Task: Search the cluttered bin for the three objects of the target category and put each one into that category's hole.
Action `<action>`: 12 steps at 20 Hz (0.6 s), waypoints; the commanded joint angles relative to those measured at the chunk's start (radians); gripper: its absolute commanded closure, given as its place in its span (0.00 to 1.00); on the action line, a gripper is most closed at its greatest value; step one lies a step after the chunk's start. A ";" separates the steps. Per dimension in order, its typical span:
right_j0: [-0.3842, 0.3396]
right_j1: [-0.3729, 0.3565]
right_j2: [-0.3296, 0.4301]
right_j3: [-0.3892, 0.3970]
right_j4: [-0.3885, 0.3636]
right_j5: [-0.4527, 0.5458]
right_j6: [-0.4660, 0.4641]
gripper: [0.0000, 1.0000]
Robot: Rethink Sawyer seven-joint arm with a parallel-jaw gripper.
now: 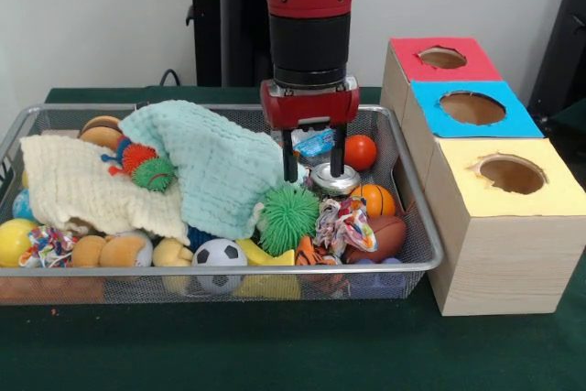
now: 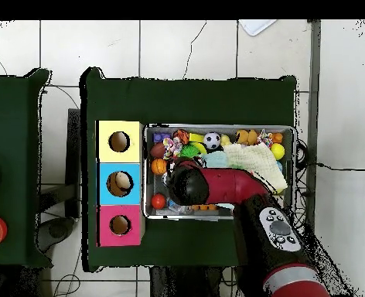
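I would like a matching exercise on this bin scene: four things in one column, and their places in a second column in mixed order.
Things:
1. silver can
2. soccer ball
3. green spiky ball
4. yellow box

Places (as seen in the front view):
A. outside the wire bin, nearest the camera in the row of three boxes
B. at the bin's near rim, beside a yellow toy
C. between the open fingers of the gripper
D. at the lower edge of the mint green cloth

Pairs: 1-C, 2-B, 3-D, 4-A
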 commanded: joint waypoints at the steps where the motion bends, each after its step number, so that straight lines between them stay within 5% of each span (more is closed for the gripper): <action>1: -0.018 0.047 0.072 0.039 0.035 0.000 0.132 0.00; 7: -0.023 0.137 0.080 -0.004 0.014 -0.110 0.142 0.00; 12: -0.009 0.144 0.069 -0.015 0.026 -0.127 0.151 0.00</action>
